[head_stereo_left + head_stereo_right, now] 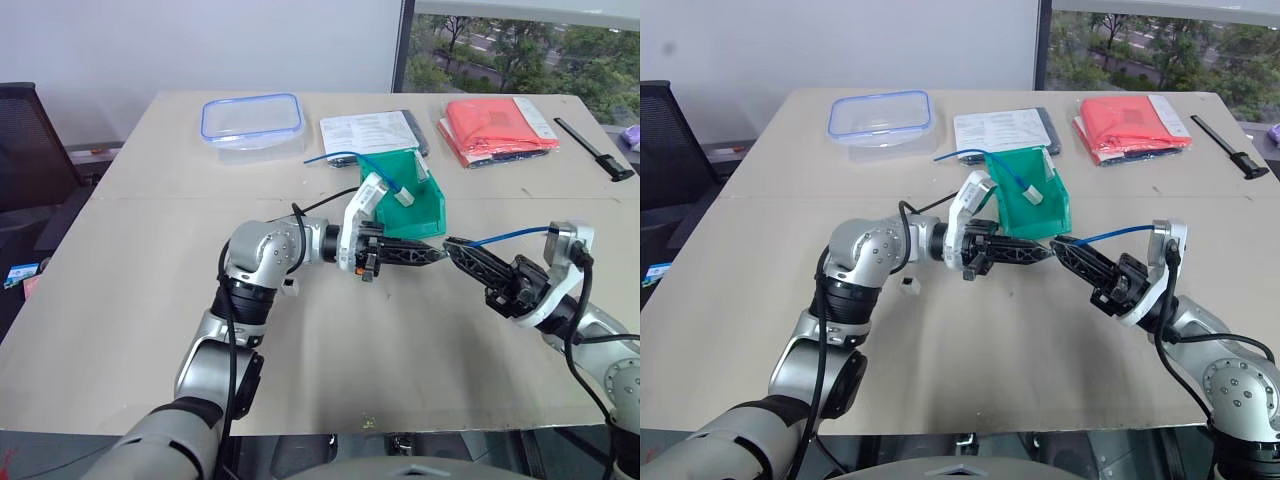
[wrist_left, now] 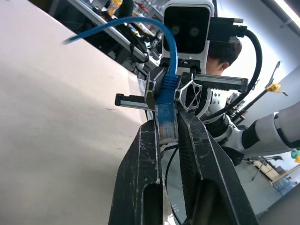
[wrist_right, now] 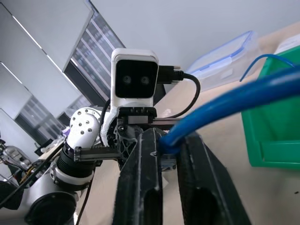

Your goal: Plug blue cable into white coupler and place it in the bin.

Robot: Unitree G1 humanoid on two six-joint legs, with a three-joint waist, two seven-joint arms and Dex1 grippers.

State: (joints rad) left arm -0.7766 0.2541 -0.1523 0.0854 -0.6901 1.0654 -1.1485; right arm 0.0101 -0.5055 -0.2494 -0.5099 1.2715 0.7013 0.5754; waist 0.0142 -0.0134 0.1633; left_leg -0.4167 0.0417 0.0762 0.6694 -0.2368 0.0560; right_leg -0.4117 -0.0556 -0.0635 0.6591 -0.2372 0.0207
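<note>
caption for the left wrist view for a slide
Left gripper shut on the blue cable plug, facing the right gripper above the table.

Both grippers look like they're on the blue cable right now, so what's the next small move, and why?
Probably open the left gripper. It pinches the clear plug of the blue cable, and the right gripper is shut on the cable just behind it. Releasing frees the left for the small white piece on the table, likely the white coupler.

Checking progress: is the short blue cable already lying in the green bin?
No, the blue cable is held above the table by the right gripper, outside the bin.
</note>
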